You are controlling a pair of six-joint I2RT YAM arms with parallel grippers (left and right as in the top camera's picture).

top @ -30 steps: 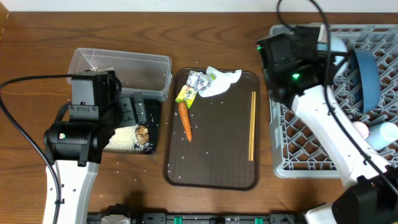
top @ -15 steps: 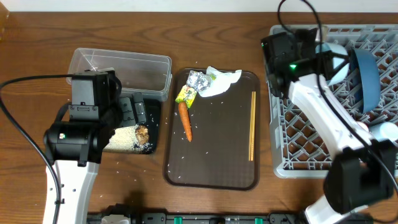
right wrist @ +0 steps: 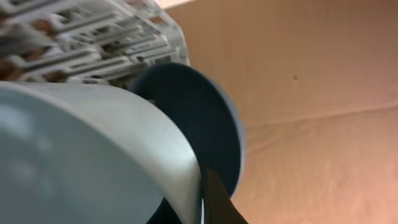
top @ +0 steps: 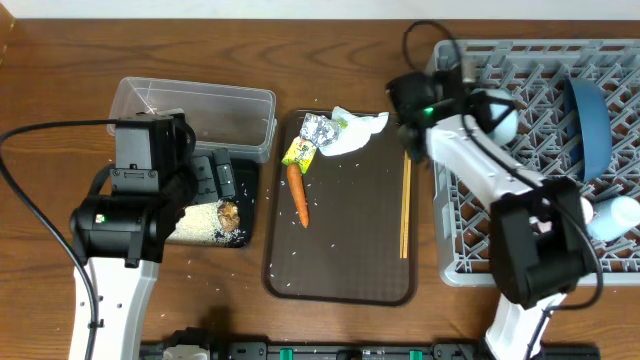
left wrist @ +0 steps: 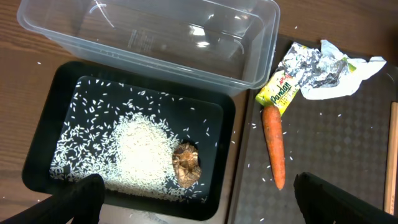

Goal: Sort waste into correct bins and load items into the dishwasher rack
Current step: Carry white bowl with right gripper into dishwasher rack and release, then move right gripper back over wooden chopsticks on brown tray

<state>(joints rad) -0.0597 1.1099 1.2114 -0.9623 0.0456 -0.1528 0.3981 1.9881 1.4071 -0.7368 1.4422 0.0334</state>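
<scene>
The left claw (left wrist: 199, 202) gapes wide and empty above the black tray (left wrist: 37, 155), which holds white rice (left wrist: 140, 149) and a brown lump (left wrist: 186, 165). Beyond it stands the clear tub (left wrist: 249, 62). The carrot (left wrist: 275, 146) lies on the brown tray (left wrist: 336, 143). The right claw (top: 472, 104) is up against the white bowl (top: 500, 115) in the rack (top: 520, 200); it is shut.

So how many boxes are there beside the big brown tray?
2. A clear tub sits at the back, left of the brown tray. A black tray lies right in front of it, holding rice. The left arm could hide something more.
</scene>
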